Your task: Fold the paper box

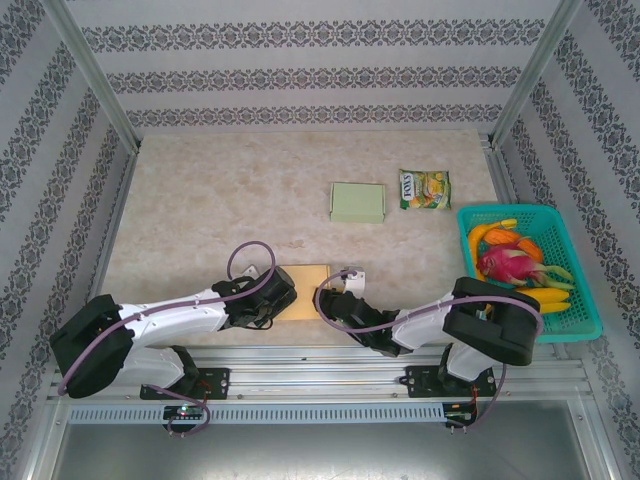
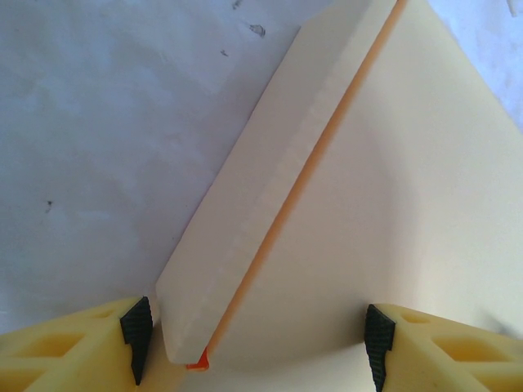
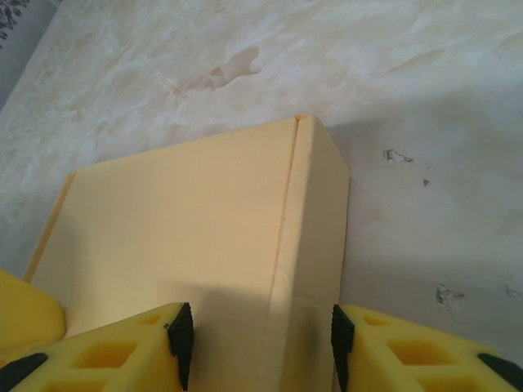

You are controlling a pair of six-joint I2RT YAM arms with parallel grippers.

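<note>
**Paper box [image 1: 305, 288]: folded up, lid down, at the near edge**

We see a pale yellow-tan cardboard box standing on the tabletop [image 1: 200, 200], close to its near edge and about midway between left and right. In the left wrist view a narrow side flap [image 2: 270, 196] stands raised along a crease, with an orange edge showing beneath it. In the right wrist view a narrow strip along the right side is bent at a crease.

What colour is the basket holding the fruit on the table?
The basket is teal, seen best in the top external view.
</note>
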